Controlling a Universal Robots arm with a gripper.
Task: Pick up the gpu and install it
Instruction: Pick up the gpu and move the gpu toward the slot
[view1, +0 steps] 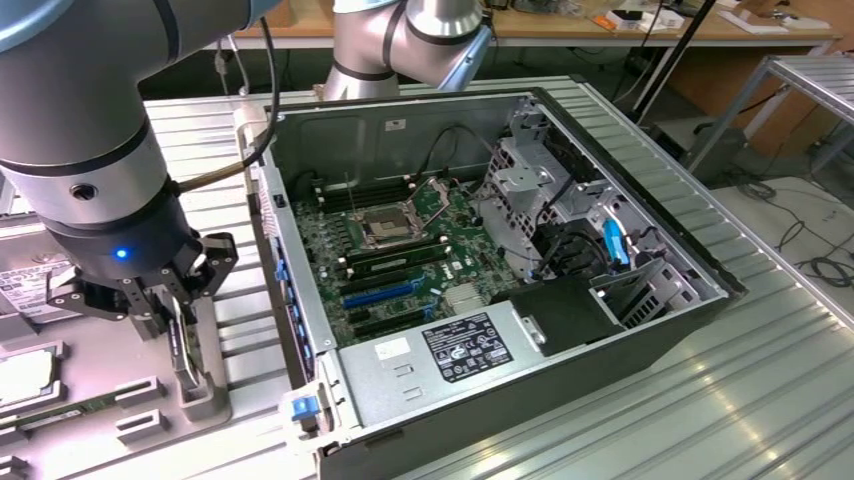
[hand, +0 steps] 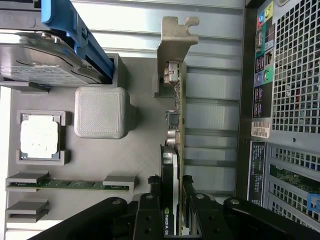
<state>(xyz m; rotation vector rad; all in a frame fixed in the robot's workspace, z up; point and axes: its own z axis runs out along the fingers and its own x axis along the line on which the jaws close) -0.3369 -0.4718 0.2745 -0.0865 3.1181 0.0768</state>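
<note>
Pickup step. End effector (hand: 171, 202) pinched the gpu (hand: 176, 125), standing on edge in its tray (hand: 145, 150) beside the open computer case (view1: 534, 435), not yet lifted. Slot looked snug; no room for tilt.

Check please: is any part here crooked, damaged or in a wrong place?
Nothing stands out. The gpu stands straight on edge in the gray tray, held squarely by the gripper. The hard drive, memory stick and chip sit in their own holders, and the open case looks tidy.
</note>
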